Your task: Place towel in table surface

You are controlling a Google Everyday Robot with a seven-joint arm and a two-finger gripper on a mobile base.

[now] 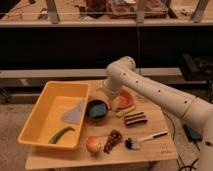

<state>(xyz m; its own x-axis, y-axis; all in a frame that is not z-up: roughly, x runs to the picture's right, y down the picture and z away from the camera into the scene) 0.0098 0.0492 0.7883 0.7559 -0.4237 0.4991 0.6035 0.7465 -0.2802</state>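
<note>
The towel (75, 114), a small grey-blue cloth, lies inside the yellow bin (42, 107) near its right wall, on the left part of the table surface (162, 150). My white arm comes in from the right, bends at its elbow (121, 71) and points down. The gripper (104, 101) hangs just right of the bin, over a dark bowl (97, 110), a short way from the towel. It is open and holds nothing.
A green vegetable (61, 134) lies in the bin's front. On the wooden top are an orange-red bowl (126, 98), a yellow piece (125, 111), a dark striped bar (135, 118), a peach-coloured fruit (93, 144), a brown cluster (113, 141) and a white-handled brush (145, 138).
</note>
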